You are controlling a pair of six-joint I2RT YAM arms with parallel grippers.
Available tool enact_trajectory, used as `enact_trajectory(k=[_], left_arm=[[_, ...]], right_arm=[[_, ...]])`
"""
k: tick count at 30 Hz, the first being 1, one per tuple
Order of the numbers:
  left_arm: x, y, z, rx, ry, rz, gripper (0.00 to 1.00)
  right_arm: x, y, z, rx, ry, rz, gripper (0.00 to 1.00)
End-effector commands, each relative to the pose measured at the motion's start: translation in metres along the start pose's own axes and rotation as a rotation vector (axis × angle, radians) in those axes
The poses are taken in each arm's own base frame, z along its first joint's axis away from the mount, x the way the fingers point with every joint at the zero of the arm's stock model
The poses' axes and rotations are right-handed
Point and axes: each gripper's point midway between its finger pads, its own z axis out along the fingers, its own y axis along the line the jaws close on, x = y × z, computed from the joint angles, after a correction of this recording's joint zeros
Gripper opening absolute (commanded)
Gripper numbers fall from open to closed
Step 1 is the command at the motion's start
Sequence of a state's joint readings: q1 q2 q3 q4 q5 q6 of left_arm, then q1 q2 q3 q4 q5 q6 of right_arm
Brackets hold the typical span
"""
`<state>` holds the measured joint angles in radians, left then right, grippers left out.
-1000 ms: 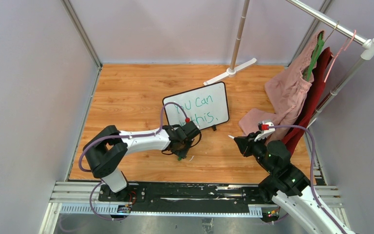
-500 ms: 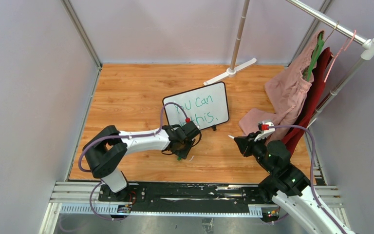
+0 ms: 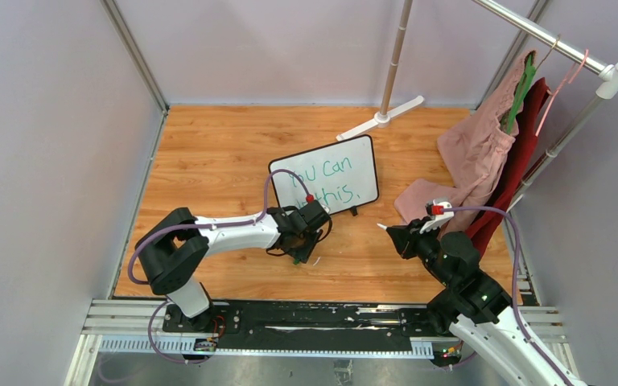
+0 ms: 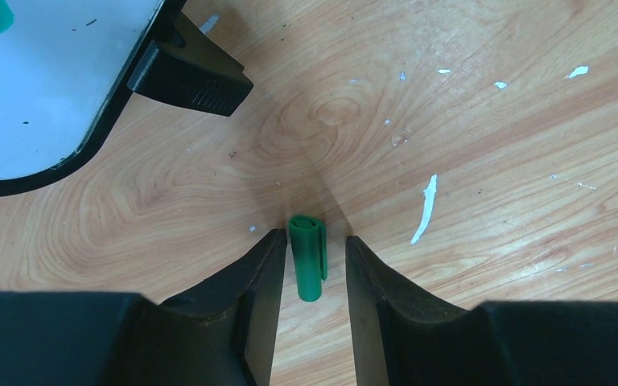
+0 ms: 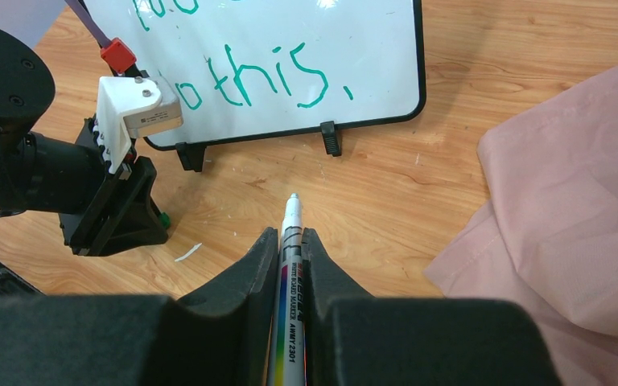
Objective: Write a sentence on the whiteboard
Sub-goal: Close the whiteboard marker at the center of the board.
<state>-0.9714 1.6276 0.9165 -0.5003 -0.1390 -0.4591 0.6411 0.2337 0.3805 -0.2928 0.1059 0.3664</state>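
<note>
The left gripper (image 4: 314, 236) stood released astride the green marker cap (image 4: 308, 265), which lay on the wooden desk (image 4: 491, 121) near the foot of the whiteboard (image 4: 40, 96); the right gripper (image 5: 290, 232) clenched the uncapped marker (image 5: 290, 273). The whiteboard stood propped mid-desk with the green sentence (image 5: 278, 76) seemingly complete, so the step looked like recapping, which would need cap and tip aligned carefully.

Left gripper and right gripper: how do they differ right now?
The left gripper stands open, fingers either side of the green cap lying on the table; the right gripper is shut on the uncapped marker. Left points down at the table, right toward the whiteboard. Only the left sits low near it.
</note>
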Motion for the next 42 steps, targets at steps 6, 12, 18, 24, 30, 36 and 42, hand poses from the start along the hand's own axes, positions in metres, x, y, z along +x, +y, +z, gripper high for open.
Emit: enact_trajectory(k=[6, 12, 18, 24, 30, 36, 42], left_arm=[[0.026, 0.026, -0.007, -0.099, 0.098, 0.055, 0.41], [0.028, 0.022, -0.002, -0.082, 0.117, 0.057, 0.38], [0.026, 0.016, 0.001, -0.055, 0.111, 0.053, 0.39], [0.020, 0.011, 0.004, -0.037, 0.104, 0.062, 0.40], [0.014, 0.006, 0.005, -0.025, 0.098, 0.071, 0.40], [0.013, 0.005, 0.005, -0.016, 0.098, 0.082, 0.40], [0.018, 0.007, 0.008, -0.019, 0.114, 0.090, 0.36]], right_arm=[[0.000, 0.000, 0.000, 0.000, -0.010, -0.005, 0.00], [0.000, -0.001, 0.000, 0.001, -0.011, -0.004, 0.00], [-0.001, 0.000, 0.000, 0.000, -0.012, -0.006, 0.00], [-0.001, 0.000, 0.000, 0.002, -0.011, -0.006, 0.00], [0.000, -0.001, 0.000, 0.004, -0.008, -0.007, 0.00], [0.000, -0.001, 0.000, 0.004, -0.008, -0.006, 0.00], [0.001, -0.001, 0.000, 0.004, -0.008, -0.004, 0.00]])
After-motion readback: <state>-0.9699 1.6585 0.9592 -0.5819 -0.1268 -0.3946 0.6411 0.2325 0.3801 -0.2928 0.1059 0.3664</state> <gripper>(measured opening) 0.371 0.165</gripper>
